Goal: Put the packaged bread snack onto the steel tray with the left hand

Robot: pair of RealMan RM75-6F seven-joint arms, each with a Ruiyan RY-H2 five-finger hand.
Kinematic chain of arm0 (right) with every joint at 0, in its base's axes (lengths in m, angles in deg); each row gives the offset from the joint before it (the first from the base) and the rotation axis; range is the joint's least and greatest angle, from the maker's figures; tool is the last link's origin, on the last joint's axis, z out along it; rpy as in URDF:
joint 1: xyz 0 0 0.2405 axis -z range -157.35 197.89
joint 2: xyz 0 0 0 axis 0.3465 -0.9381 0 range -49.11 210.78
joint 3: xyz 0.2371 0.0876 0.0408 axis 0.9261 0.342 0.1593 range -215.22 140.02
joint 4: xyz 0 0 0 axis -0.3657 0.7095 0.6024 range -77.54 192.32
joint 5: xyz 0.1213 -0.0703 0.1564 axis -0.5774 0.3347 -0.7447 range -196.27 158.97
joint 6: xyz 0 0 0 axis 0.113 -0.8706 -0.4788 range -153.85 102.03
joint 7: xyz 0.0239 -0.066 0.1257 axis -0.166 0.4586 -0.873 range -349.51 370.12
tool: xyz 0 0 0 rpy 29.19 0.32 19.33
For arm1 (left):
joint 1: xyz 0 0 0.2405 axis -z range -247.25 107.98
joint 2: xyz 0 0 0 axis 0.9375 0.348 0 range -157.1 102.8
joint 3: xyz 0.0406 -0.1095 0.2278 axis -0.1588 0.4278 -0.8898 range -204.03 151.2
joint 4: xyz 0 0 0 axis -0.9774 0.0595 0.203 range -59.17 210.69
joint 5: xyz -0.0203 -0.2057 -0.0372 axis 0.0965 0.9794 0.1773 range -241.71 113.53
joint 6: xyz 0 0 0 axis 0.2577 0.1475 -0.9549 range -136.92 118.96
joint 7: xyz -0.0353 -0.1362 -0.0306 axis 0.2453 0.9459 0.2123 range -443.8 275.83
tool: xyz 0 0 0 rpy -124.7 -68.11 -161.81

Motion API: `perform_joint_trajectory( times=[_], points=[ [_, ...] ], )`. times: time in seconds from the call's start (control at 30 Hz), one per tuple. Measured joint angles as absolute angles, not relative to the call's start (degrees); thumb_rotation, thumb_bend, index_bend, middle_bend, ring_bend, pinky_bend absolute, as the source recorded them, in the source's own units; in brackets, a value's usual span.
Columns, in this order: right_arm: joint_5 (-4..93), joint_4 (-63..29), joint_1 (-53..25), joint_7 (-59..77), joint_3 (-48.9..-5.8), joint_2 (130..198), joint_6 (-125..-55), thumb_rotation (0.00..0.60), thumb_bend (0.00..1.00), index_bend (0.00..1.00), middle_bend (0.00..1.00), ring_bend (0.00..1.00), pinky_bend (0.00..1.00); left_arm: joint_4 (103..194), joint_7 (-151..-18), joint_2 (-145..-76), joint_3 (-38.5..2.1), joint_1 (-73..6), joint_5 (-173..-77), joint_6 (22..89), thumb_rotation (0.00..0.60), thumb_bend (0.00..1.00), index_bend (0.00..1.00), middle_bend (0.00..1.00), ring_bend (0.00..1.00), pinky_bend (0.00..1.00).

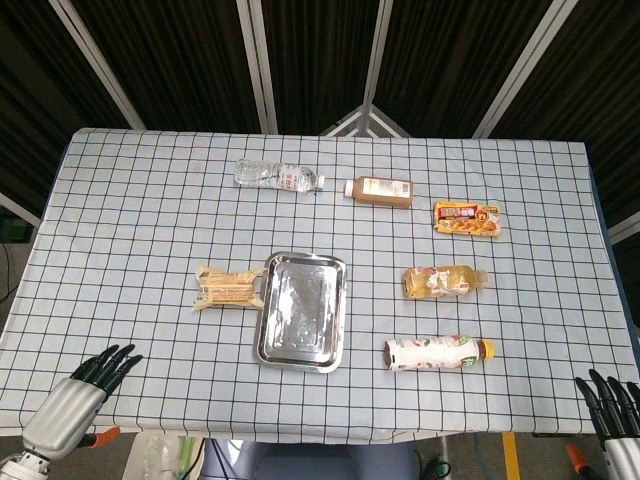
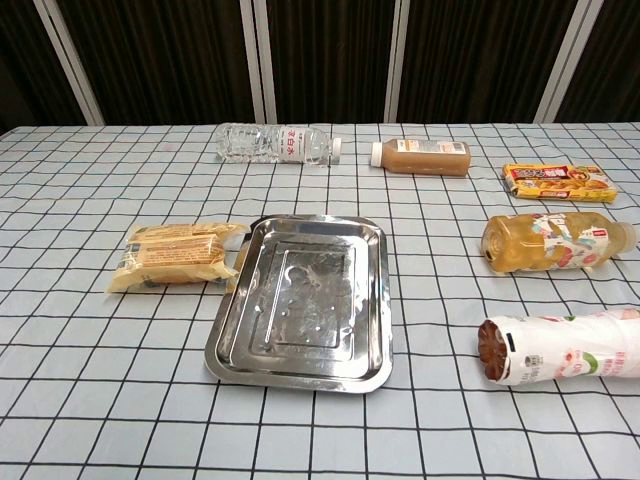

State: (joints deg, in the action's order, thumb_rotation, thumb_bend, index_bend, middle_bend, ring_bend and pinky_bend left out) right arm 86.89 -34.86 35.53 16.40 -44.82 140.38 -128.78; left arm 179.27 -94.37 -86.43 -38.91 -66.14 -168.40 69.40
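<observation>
task not begun: snack (image 1: 229,287) lies just left of empty tray (image 1: 273,352), untouched; left hand (image 1: 88,385) released, holding nothing; right hand (image 1: 612,407) holding nothing either.

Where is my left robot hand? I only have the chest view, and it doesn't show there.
Observer: The left robot hand is at the near left corner of the table, well short of the bread snack.
Operator: Is it holding anything?
Observer: No, its fingers are stretched out and hold nothing.
Operator: And the right robot hand?
Observer: The right robot hand is at the near right corner, holding nothing either.
</observation>
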Motion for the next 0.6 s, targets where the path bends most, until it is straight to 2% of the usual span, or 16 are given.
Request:
perform_joint_trajectory(
  times=[0.2, 0.3, 0.5, 0.6],
  points=[
    [86.4, -34.4, 35.7, 16.1, -45.0, 140.5, -128.5, 0.600, 0.32, 0.00, 0.00, 0.00, 0.00, 179.3, -93.8, -87.0, -38.7, -65.4, -168.4, 68.4, 0.600, 0.02, 0.00, 0.00, 0.00, 0.14],
    [86.3, -34.4, 35.6, 16.0, -45.0, 140.5, -128.2, 0.600, 0.32, 0.00, 0.00, 0.00, 0.00, 179.3, -93.9, -88.7, -37.2, -64.5, -167.3, 67.5, 0.600, 0.02, 0.00, 0.00, 0.00, 0.12],
    [86.0, -34.6, 35.0, 14.8, -45.1, 139.9, -127.2, 0.600, 0.32, 0.00, 0.00, 0.00, 0.00, 176.9, -96.6, -97.3, -30.4, -61.5, -163.3, 65.8, 0.600, 0.03, 0.00, 0.00, 0.00, 0.10],
    [85.2, -34.9, 34.2, 14.1, -44.9, 139.6, -125.7, 0.600, 0.32, 0.00, 0.00, 0.00, 0.00, 174.5, -99.7, -103.5, -26.1, -58.9, -159.6, 63.7, 0.600, 0.07, 0.00, 0.00, 0.00, 0.10]
  ],
)
